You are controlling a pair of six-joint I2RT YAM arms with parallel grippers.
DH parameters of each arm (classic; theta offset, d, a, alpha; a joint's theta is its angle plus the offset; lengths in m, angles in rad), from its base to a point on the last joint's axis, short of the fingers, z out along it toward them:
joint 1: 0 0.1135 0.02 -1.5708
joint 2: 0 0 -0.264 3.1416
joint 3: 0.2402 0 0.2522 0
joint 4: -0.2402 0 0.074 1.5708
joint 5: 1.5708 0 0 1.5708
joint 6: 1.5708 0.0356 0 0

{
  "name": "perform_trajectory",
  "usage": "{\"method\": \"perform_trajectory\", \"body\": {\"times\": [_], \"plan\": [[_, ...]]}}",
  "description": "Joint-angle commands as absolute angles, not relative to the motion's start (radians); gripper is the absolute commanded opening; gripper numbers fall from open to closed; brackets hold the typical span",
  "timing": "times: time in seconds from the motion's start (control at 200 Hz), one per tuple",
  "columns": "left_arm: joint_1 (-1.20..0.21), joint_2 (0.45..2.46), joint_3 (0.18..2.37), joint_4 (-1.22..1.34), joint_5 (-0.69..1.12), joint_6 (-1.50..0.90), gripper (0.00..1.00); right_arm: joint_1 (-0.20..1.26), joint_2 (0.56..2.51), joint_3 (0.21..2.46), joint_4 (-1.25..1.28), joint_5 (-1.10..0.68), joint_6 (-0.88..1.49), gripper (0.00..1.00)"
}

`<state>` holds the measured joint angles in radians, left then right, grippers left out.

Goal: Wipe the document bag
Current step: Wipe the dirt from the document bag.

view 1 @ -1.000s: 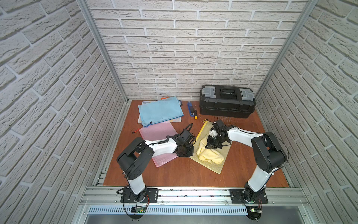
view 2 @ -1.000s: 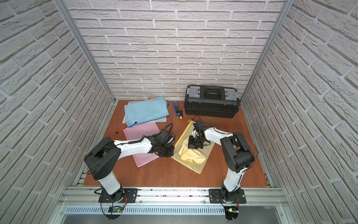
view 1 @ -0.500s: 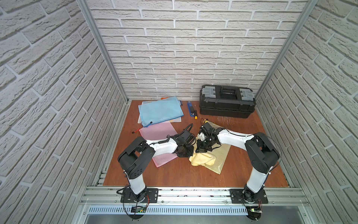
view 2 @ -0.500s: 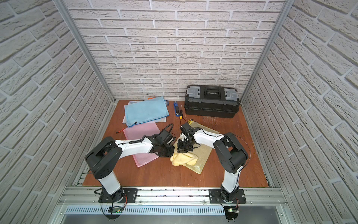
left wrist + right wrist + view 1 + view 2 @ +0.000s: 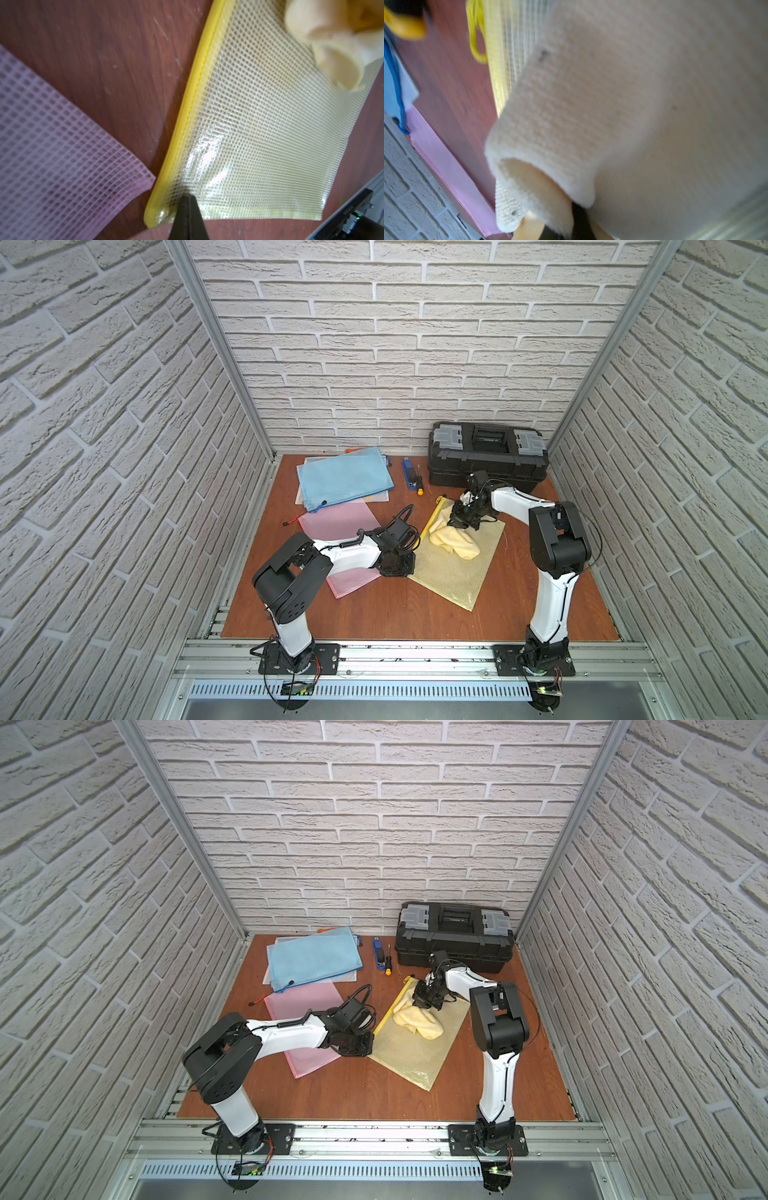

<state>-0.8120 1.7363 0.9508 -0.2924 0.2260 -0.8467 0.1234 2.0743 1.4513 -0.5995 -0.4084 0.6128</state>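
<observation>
The yellow mesh document bag (image 5: 455, 572) (image 5: 415, 1052) lies flat on the wooden table, its zipper edge toward the left arm. A pale yellow cloth (image 5: 453, 539) (image 5: 417, 1022) sits bunched on the bag's far half. My right gripper (image 5: 463, 521) (image 5: 428, 999) is shut on the cloth's far end and presses it onto the bag. The cloth (image 5: 612, 104) fills most of the right wrist view, and only a dark finger (image 5: 580, 220) shows under it. My left gripper (image 5: 188, 198) (image 5: 401, 566) is shut, its tips resting on the bag's (image 5: 270, 124) near corner beside the zipper.
A pink mesh bag (image 5: 332, 526) lies under the left arm, a blue one (image 5: 345, 477) on papers behind it. A blue stapler (image 5: 408, 470) and a screwdriver (image 5: 419, 485) lie at the back. The black toolbox (image 5: 486, 456) stands just behind the right gripper.
The right gripper dragged the cloth across the bag toward the left arm, then back toward the toolbox side. The left gripper stayed on the bag's corner.
</observation>
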Motion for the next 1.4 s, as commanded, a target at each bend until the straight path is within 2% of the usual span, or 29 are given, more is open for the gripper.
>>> {"method": "perform_trajectory", "body": {"times": [0.0,0.105,0.285,0.505,0.665,0.91,0.985,1.135,1.395], "plan": [[-0.804,1.707,0.931,-0.329,0.203,-0.833,0.00,0.097,2.104,1.535,-0.696,-0.319,0.560,0.02],[-0.804,1.700,0.928,-0.329,0.200,-0.833,0.00,0.085,2.096,1.540,-0.705,-0.338,0.549,0.02],[-0.804,1.715,0.941,-0.324,0.206,-0.830,0.00,0.143,1.987,1.365,-0.683,-0.391,0.540,0.02],[-0.805,1.768,0.987,-0.332,0.230,-0.806,0.00,0.306,1.711,1.079,-0.678,-0.443,0.583,0.02],[-0.804,1.796,1.016,-0.354,0.241,-0.785,0.00,0.363,1.540,0.975,-0.690,-0.474,0.637,0.02],[-0.803,1.823,1.031,-0.359,0.241,-0.777,0.00,0.514,1.545,0.881,-0.662,-0.544,0.679,0.02],[-0.802,1.827,1.039,-0.363,0.238,-0.776,0.00,0.514,1.572,0.825,-0.591,-0.570,0.701,0.02],[-0.802,1.818,1.040,-0.378,0.224,-0.775,0.00,0.460,1.604,0.832,-0.613,-0.500,0.682,0.02],[-0.802,1.818,1.031,-0.373,0.233,-0.772,0.00,0.124,1.660,0.919,-0.718,-0.445,0.514,0.02]]}}
